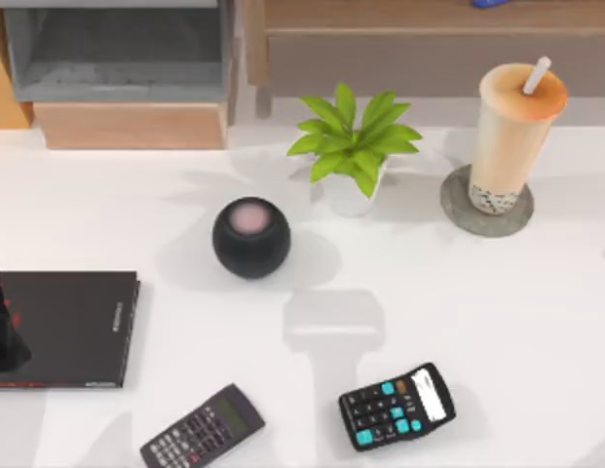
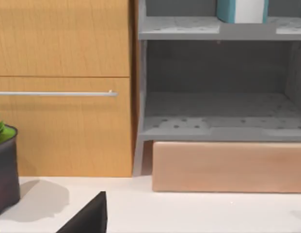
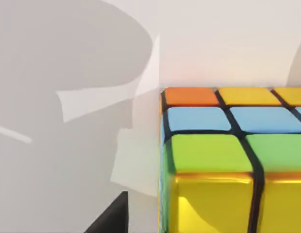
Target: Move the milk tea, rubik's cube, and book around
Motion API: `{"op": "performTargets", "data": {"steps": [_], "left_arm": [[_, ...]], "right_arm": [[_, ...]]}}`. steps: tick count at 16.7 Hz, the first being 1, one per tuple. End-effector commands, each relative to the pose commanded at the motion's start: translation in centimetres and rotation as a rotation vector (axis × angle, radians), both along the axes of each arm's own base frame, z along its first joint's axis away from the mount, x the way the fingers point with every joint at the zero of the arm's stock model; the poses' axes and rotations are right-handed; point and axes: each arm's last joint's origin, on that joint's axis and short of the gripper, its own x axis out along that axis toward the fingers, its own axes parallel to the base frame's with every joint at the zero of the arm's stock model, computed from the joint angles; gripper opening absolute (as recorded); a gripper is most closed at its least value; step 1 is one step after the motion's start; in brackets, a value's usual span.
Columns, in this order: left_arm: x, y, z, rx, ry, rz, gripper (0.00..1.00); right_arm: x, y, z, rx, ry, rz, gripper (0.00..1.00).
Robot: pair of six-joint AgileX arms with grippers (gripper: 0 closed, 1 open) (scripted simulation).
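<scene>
The milk tea (image 1: 511, 132) is a tall clear cup of peach-beige drink with dark pearls at the bottom, an orange-tan lid and a white straw; it stands upright on a grey coaster (image 1: 456, 208) at about two o'clock on the white counter (image 1: 497, 322), near a potted plant (image 1: 353, 146). The rubik's cube (image 3: 223, 155) rests on the counter close under the right wrist camera, showing orange, yellow, blue and green tiles, cut off by the frame edge. A teal-blue book (image 2: 241, 10) stands on a grey shelf (image 2: 179, 29), its upper part cut off. Whether either gripper is open or closed cannot be told. A black book (image 1: 73, 327) lies at nine o'clock.
</scene>
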Motion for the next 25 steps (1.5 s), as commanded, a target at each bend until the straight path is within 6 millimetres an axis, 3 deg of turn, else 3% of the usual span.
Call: {"op": "performTargets", "data": {"steps": [9, 19, 25], "left_arm": [[0.0, 0.0, 0.0, 0.0, 0.0, 0.0, 1.0], [0.0, 0.0, 0.0, 0.0, 0.0, 0.0, 1.0], [0.0, 0.0, 0.0, 0.0, 0.0, 0.0, 1.0]], "right_arm": [[0.0, 0.0, 0.0, 0.0, 0.0, 0.0, 0.02], [0.0, 0.0, 0.1, -0.001, -0.002, -0.001, 0.0], [0.1, -0.1, 2.0, -0.001, 0.0, -0.001, 0.0]]}}
